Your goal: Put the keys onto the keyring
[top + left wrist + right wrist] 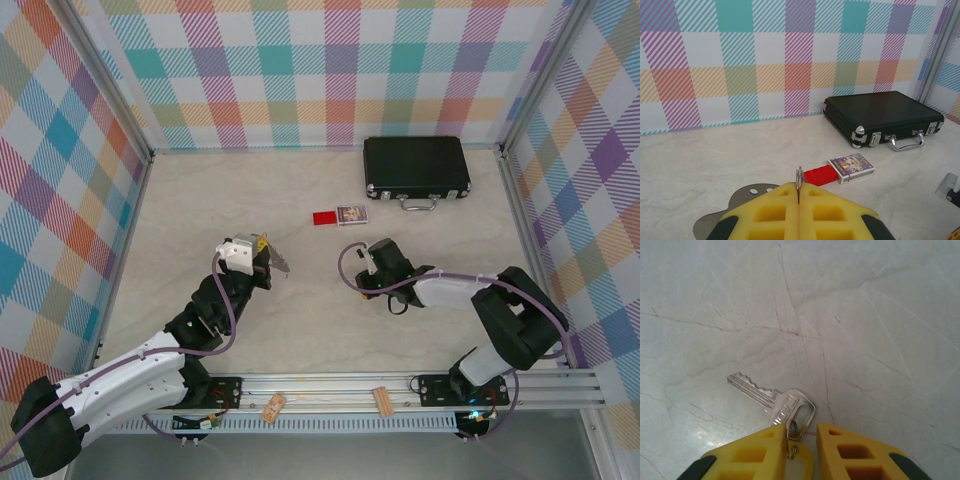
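Note:
A silver key (pixel 771 399) lies flat on the marble table, blade pointing up-left, with a small wire ring and a yellow tag (pixel 801 465) at its head. My right gripper (pixel 802 426) (pixel 368 270) stands low over it, open by a narrow gap. Its left fingertip (pixel 775 437) touches the key's head and its right fingertip is clear of it. My left gripper (pixel 799 186) (pixel 262 262) is shut on the thin metal edge of the grey keyring (pixel 799 175) (pixel 279 259), held above the table to the left of the right gripper.
A black case (pixel 416 166) (pixel 882 117) lies at the back right by the plaid wall. A red block (pixel 323 217) (pixel 819 176) and a small card box (pixel 352 213) (pixel 851 167) lie mid-table beyond the grippers. Two wooden blocks (pixel 273 407) rest on the front rail.

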Robot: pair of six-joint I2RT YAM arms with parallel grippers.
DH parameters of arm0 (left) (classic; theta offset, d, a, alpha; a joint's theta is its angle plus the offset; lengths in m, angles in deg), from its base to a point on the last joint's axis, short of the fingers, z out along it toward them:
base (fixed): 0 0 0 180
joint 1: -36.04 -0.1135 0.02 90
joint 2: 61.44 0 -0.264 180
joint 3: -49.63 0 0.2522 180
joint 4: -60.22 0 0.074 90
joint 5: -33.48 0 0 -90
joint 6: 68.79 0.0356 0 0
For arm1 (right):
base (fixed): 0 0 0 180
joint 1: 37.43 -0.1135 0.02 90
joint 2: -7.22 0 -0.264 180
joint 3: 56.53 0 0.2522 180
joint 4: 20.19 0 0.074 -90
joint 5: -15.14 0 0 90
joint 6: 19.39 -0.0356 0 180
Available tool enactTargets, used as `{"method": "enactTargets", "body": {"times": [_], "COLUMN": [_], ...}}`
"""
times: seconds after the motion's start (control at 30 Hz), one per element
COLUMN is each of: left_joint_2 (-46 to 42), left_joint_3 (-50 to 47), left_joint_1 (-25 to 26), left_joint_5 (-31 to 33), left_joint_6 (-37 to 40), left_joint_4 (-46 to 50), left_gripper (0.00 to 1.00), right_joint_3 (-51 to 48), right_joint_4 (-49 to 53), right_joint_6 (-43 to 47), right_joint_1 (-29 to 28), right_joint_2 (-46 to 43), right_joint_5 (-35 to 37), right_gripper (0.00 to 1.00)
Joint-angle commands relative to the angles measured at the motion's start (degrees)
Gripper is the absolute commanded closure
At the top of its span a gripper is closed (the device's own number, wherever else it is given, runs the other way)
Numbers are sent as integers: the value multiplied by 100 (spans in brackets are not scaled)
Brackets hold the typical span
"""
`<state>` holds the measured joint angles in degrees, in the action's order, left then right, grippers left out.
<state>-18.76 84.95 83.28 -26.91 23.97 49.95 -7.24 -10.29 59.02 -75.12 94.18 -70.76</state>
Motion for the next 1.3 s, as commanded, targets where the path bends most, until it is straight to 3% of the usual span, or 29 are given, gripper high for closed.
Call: {"method": "enactTargets", "body": {"times": [0.0, 0.77, 0.93, 1.0, 1.13, 1.27], "left_joint_2": [-22, -51, -53, -46, -58, -66], "left_joint_3": [-12, -12, -12, -12, -12, -11], "left_joint_1": [46, 42, 48, 47, 47, 48], "left_joint_5": [-3, -7, -12, -17, -27, -12], "left_joint_6": [-49, -41, -40, -41, -48, -47], "left_joint_4": [-172, -159, -157, -154, -146, -148], "left_gripper": [100, 100, 100, 100, 100, 100], "right_joint_3": [-45, -41, -18, 15, 288, 1027], "right_joint_4": [-75, -100, -60, 1, 487, 1709], "right_joint_6": [8, 8, 26, 43, 52, 85], "right_joint_1": [-27, -28, -28, -28, -28, -28], "right_joint_2": [-190, 96, 69, 43, -21, 166], "right_joint_5": [-14, -41, -26, -48, 21, 196], "right_gripper": [78, 86, 100, 100, 100, 100]}}
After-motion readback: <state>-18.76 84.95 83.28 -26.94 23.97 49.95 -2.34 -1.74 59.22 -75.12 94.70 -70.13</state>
